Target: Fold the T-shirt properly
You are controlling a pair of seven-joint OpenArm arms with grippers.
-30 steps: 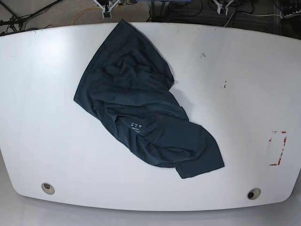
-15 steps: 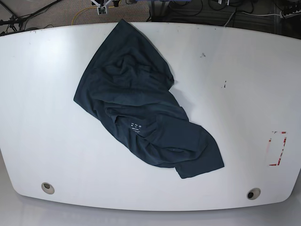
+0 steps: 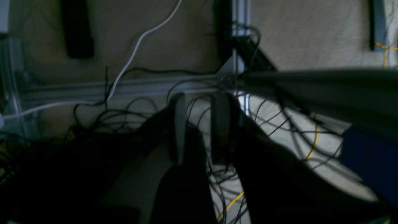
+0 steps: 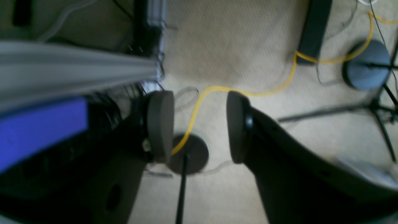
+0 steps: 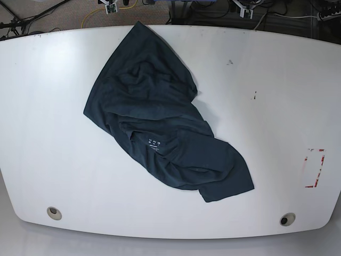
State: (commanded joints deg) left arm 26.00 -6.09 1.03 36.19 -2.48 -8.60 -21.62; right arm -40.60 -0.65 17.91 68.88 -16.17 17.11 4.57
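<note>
The dark navy T-shirt (image 5: pixel 160 117) lies crumpled on the white table (image 5: pixel 277 106), running diagonally from the far edge to the near right. Its white label text (image 5: pixel 153 143) faces up near the middle. My left gripper (image 3: pixel 199 130) is off the table past the far edge, over floor cables, its fingers a narrow gap apart and empty; its tip shows in the base view (image 5: pixel 246 9). My right gripper (image 4: pixel 199 124) is partly open and empty over carpet; its tip shows in the base view (image 5: pixel 111 8). Neither wrist view shows the shirt.
A red marking (image 5: pixel 314 168) sits near the table's right edge. Two round holes (image 5: pixel 53 213) (image 5: pixel 287 219) lie near the front edge. Cables, a yellow cord (image 4: pixel 279 84) and stand bases lie on the floor behind the table.
The right arm's tip has shifted left along the far edge, and the left arm's tip has come back into view there. The T-shirt has not moved.
</note>
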